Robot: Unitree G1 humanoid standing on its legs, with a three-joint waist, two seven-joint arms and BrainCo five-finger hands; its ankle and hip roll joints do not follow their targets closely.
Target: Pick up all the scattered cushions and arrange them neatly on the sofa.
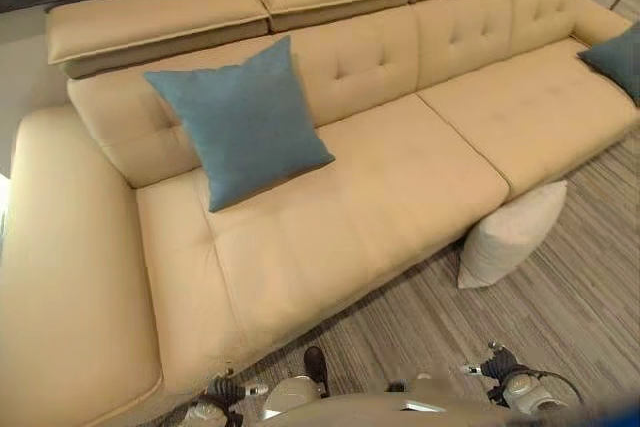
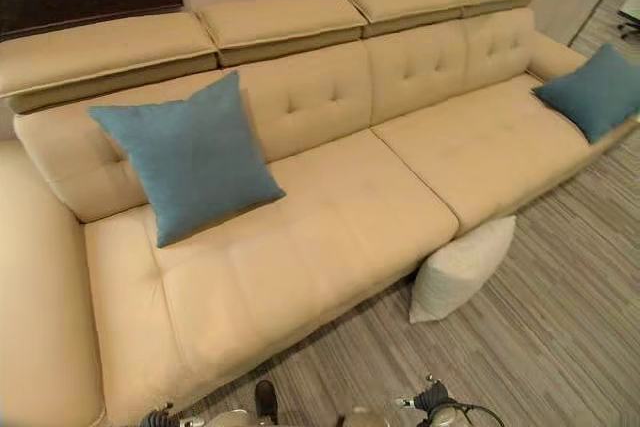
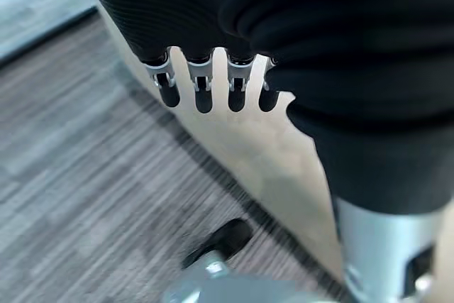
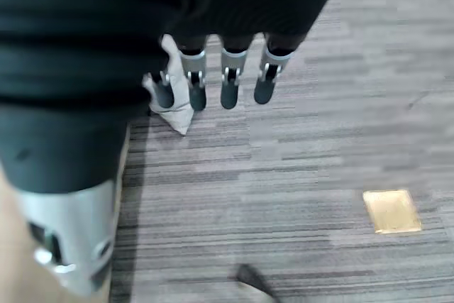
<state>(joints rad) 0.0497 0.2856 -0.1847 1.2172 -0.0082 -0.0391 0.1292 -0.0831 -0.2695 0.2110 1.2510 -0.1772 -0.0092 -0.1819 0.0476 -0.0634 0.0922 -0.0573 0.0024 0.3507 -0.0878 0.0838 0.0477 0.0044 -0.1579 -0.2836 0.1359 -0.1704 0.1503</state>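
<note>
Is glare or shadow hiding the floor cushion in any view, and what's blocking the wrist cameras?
Left eye view: off-white fabric cushion against the beige leather sofa, evenly lit, no glare. Right wrist view: the dark cover of the right hand masks much; the cushion peeks past it. Left wrist view: the cover of the left hand likewise.

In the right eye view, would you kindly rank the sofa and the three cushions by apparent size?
1. sofa
2. near blue cushion
3. far blue cushion and white cushion: similar; the blue one is farther and cut off, so unranked.
</note>
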